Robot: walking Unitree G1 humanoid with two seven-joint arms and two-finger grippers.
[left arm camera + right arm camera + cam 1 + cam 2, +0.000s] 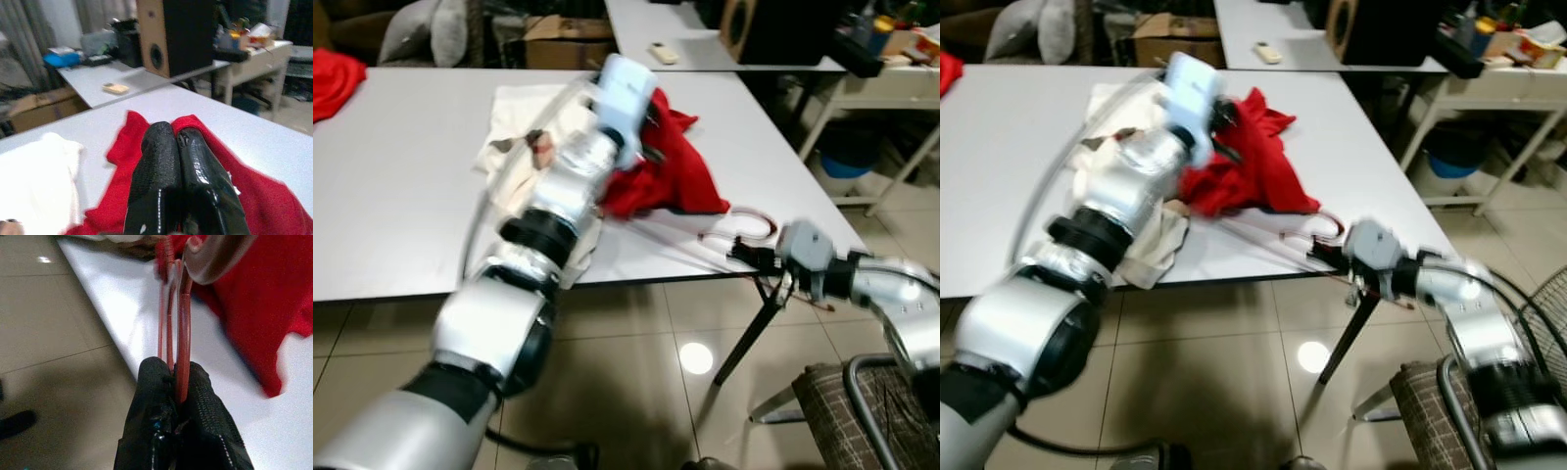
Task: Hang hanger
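A white desk (401, 196) takes up most of the head views, its near edge running across the picture and its right near corner close to the right gripper. Beyond its far edge stands a second white table (705, 49) with a small remote (663, 53) on it. To the right of the desk there is open tiled floor (636, 333), then a pale side table (881, 93) with a blue bin (850, 157) under it. A chair (862, 411) sits at the lower right, close under the right arm.

The left arm reaches forward over the desk's middle. A red cloth (671, 171) lies bunched in the desk's middle right part, and a white cloth (524, 113) lies just left of it, touching it. The left gripper (178, 142) holds the red cloth pinched between its two fingertips.

The hanger (744, 227), red and thin, lies at the desk's near right corner. Its long axis runs from the red cloth's near edge out toward the desk's right near corner, and the curved part sits at the corner end, near the desk's edge. In the right wrist view its bars run straight away from the fingers toward the red cloth. The right gripper (178, 382) comes in from the right, off the desk's edge, and is clamped narrowly on the hanger's bars. Below it is bare floor and the desk's dark leg (749, 338).
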